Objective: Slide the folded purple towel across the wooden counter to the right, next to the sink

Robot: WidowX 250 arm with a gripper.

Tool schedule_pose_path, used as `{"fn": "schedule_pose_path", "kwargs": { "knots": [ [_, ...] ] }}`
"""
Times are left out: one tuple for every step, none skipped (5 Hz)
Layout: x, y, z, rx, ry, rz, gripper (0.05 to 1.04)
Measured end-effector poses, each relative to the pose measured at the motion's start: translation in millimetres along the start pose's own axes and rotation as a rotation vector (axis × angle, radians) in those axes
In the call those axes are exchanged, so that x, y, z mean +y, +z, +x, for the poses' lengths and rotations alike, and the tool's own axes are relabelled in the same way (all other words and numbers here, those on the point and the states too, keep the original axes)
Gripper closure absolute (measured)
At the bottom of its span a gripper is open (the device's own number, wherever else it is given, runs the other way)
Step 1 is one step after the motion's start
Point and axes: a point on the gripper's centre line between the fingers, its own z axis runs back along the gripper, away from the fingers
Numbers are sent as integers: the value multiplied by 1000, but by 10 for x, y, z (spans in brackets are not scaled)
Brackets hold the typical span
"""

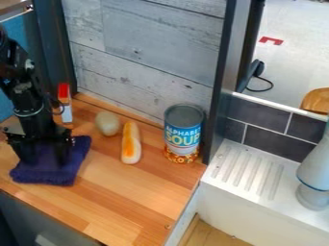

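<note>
Looking at the lone arm, we see its end effector (45,159) open, directly over the folded purple towel (48,177) on the worktop (128,197), whose long axis we cannot tell. We count one towel, one alphabet soup can (183,132), one oblong orange-and-white toy (131,144), one pale roundish object (108,123), one red-topped item (67,113).
</note>
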Motion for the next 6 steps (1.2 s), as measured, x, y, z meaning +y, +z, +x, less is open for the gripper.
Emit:
{"fn": "schedule_pose_path", "kwargs": {
  "knots": [
    [-14,-80,-13,18,-6,-9,83],
    [-46,-119,-12,19,-7,-18,83],
    [-200,-139,-40,19,-34,-26,83],
    [-451,-134,-103,23,-87,-39,83],
    [-723,-118,-190,32,-129,-60,83],
    [-1018,-112,-282,40,-190,-75,83]
  ]
}}
